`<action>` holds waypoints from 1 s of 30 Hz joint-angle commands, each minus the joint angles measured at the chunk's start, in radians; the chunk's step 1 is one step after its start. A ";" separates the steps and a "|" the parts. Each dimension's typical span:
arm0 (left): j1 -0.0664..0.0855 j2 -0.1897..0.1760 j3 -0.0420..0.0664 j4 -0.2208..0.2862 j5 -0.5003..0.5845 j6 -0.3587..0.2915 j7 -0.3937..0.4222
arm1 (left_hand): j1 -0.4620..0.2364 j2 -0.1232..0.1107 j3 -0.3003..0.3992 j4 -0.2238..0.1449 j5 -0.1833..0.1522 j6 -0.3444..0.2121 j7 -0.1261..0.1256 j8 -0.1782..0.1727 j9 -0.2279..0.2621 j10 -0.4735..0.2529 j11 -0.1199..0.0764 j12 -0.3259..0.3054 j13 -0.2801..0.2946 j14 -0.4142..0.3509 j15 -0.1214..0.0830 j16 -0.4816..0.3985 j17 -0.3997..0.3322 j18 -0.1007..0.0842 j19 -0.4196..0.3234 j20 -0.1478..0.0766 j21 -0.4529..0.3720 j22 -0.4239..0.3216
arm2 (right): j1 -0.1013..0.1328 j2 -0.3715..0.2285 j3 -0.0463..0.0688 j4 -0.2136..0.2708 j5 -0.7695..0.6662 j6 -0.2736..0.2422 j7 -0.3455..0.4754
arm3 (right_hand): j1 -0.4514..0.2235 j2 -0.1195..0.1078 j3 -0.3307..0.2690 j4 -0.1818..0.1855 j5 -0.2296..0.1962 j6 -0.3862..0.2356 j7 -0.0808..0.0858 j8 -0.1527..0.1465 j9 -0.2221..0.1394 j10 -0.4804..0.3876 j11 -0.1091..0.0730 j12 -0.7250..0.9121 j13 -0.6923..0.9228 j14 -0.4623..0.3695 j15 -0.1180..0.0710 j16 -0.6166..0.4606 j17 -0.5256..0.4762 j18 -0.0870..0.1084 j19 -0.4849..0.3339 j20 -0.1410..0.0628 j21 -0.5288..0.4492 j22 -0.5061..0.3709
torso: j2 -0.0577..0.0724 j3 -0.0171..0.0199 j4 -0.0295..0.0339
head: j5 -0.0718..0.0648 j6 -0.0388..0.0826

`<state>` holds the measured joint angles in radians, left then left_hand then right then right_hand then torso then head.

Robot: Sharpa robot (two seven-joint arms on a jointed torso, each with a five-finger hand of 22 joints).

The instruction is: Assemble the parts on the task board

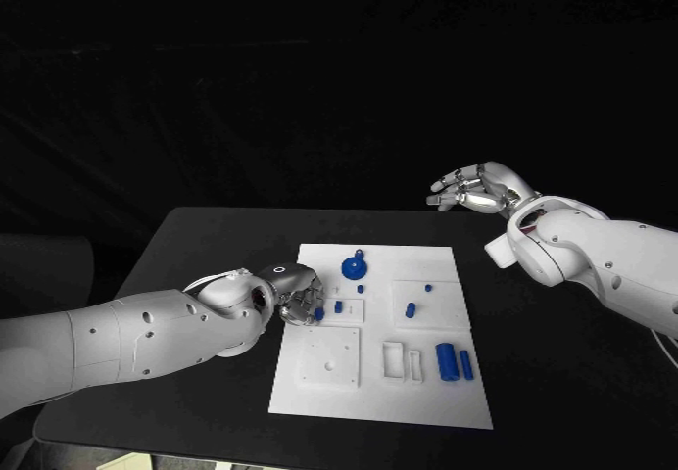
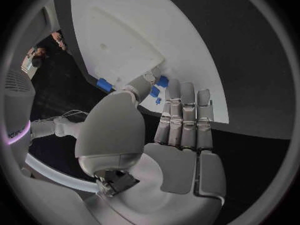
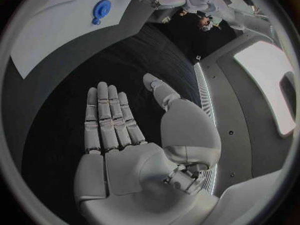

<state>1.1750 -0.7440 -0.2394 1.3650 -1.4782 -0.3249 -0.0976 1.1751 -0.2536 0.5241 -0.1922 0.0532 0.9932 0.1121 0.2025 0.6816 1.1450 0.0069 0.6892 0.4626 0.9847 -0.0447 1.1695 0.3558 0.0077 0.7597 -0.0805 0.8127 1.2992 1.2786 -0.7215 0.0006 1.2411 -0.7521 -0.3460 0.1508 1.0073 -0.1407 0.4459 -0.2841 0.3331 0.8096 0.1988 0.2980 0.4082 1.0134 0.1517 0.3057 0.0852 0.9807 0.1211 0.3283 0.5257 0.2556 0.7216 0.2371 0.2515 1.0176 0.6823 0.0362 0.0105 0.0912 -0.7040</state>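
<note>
A black tabletop [image 1: 212,245] with rounded corners is seen in the head view, set against a dark backdrop of black cloth whose faint folds can be made out behind its far edge. Darkness lies past its left and right edges too. In the right wrist view, a bright pale rectangular panel [image 3: 269,87] is shown on the robot's own grey body [image 3: 234,120].

A black table [image 1: 198,294] carries the white task board [image 1: 424,401], which lies flat at its centre, long side running from twelve to six o'clock, with bare dark tabletop showing all round it
</note>
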 commanded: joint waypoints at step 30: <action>-0.005 0.008 0.000 0.000 -0.005 -0.007 -0.046 | -0.130 -0.045 -0.128 0.002 -0.004 -0.029 0.010 -0.011 -0.016 -0.009 0.008 -0.015 0.011 -0.010 0.002 -0.007 0.008 0.004 -0.007 -0.059 -0.031 0.008 | -0.001 0.001 0.000 0.000 0.001 0.013 0.010 | 0.002 0.010 -0.006 0.001 0.006 -0.003 0.004 0.002 -0.002 0.007 -0.001 -0.006 -0.003 0.001 0.005 -0.005 -0.002 0.006 -0.006 0.002 -0.007 -0.001 | 0.000 -0.0001 0.0005 | -0.001 0.000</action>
<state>1.1746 -0.7379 -0.2378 1.3639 -1.4785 -0.3315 -0.1300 1.0524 -0.2975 0.4004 -0.1906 0.0532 0.9695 0.1244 0.1965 0.6670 1.1378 0.0141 0.6795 0.4725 0.9808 -0.0409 1.1655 0.3633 0.0077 0.7597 -0.0804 0.7859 1.3066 1.2782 -0.7213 0.0006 1.2407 -0.7509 -0.3454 0.1508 1.0073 -0.1407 0.4459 -0.2841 0.3331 0.8102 0.1981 0.2980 0.4075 1.0133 0.1518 0.3057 0.0834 0.9807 0.1211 0.3283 0.5250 0.2556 0.7217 0.2371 0.2475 1.0176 0.6822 0.0360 0.0108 0.0902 -0.7046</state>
